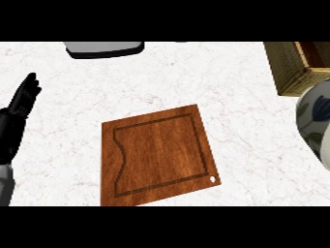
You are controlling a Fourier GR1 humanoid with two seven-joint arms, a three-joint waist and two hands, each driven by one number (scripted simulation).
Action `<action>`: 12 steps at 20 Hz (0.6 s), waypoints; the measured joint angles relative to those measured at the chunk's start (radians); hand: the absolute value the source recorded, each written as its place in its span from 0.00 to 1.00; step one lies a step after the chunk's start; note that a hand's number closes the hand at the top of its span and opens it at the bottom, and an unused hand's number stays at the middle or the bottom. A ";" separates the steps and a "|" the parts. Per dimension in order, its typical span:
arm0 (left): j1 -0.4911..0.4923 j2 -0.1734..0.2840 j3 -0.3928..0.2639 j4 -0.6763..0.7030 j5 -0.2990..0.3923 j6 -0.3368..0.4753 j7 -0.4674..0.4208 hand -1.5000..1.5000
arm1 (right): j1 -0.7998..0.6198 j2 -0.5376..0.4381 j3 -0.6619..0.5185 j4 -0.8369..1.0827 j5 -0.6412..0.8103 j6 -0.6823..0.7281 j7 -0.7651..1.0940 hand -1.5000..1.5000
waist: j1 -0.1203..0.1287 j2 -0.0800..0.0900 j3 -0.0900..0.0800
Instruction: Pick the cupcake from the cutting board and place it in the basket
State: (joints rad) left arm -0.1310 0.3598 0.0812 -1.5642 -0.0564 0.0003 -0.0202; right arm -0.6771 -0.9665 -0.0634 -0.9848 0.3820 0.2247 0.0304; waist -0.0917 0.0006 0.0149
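Left hand rests open at the left edge, holding nothing; the right hand is not visible. No cupcake shows on the cutting board or in the basket, so progress cannot be judged.

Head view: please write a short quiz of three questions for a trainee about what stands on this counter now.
1. True or false: nothing lies on the cutting board.
2. Which robot hand shows in the view? A) the left one B) the right one C) both
3. Fill in: the basket stands at the view's upper ____ corner.

Key: 1 true; 2 A; 3 right.
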 measured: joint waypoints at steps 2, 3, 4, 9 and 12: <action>-0.002 -0.001 -0.006 -0.004 -0.001 -0.003 -0.001 0.50 | -0.023 -0.035 -0.093 0.048 -0.082 0.018 -0.084 1.00 | 0.015 0.002 0.000; -0.007 -0.003 -0.006 -0.007 0.001 -0.004 0.002 0.50 | -0.029 -0.056 -0.134 0.075 -0.118 0.034 -0.130 1.00 | 0.021 0.003 0.000; -0.009 -0.003 -0.011 -0.009 0.000 -0.007 0.002 0.50 | -0.036 -0.081 -0.173 0.104 -0.149 0.052 -0.175 1.00 | 0.029 0.005 -0.001; -0.043 -0.003 -0.035 -0.009 0.001 -0.035 0.002 0.50 | -0.103 -0.223 -0.287 0.258 -0.240 0.201 -0.342 1.00 | 0.084 0.015 -0.007; -0.060 -0.009 -0.052 -0.006 -0.002 -0.046 0.002 0.50 | -0.164 -0.284 -0.307 0.340 -0.264 0.299 -0.390 1.00 | 0.116 0.018 -0.010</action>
State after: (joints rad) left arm -0.1906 0.3510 0.0293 -1.5701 -0.0582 -0.0453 -0.0183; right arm -0.8413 -1.2504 -0.3699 -0.6451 0.1181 0.5241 -0.3601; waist 0.0238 0.0190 0.0051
